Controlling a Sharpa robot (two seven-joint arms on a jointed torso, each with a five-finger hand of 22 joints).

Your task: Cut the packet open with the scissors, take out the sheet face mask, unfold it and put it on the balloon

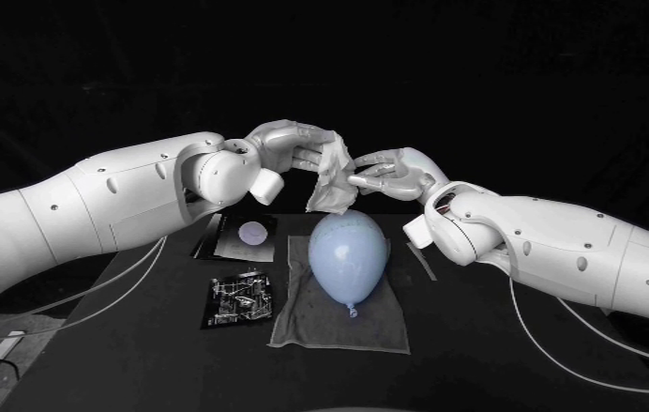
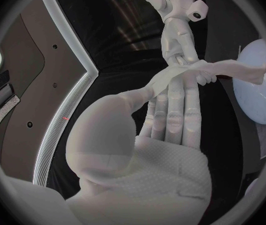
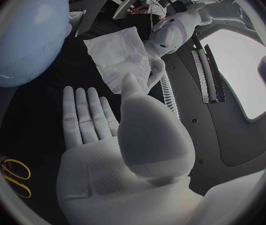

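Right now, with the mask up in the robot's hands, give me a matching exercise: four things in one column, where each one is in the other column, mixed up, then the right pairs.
Things
1. sheet mask
2. balloon
3. grey cloth
4. nearer dark packet

Places
A. spread on the table, under another thing
B. flat on the table, to the robot's left of the balloon
C. held up between the left hand and the right hand
D. lying on the grey cloth

Pairs: 1-C, 2-D, 3-A, 4-B
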